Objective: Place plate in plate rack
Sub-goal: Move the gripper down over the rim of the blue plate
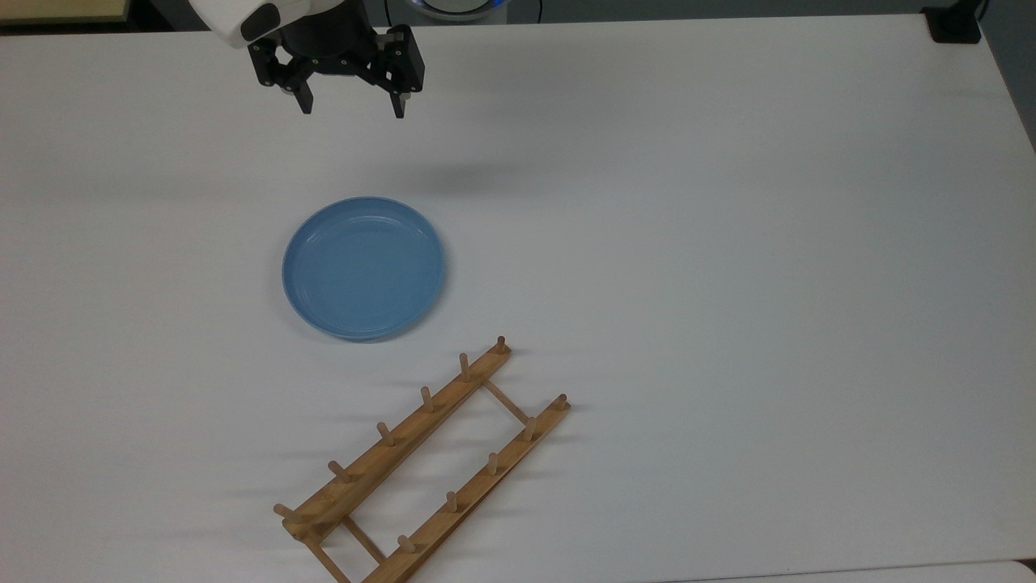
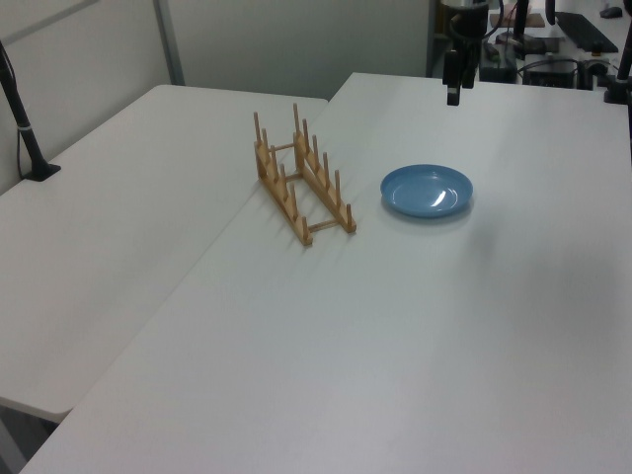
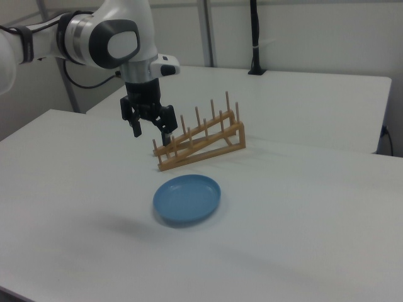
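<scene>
The light-blue plate (image 1: 363, 267) lies flat on the white table, also seen in the left view (image 2: 427, 191) and the right view (image 3: 187, 198). The wooden plate rack (image 1: 425, 465) with upright pegs rests beside it, toward the top view's bottom; it also appears in the left view (image 2: 301, 180) and the right view (image 3: 200, 139). My gripper (image 1: 352, 108) hangs open in the air above the table, toward the top view's upper edge from the plate, holding nothing. It shows at the far end in the left view (image 2: 453, 95) and above the plate's far side in the right view (image 3: 151, 135).
The white table (image 1: 728, 243) stretches wide to the top view's right. A second white table (image 2: 118, 197) adjoins it behind the rack. A black post base (image 1: 955, 24) stands at the top view's upper right corner.
</scene>
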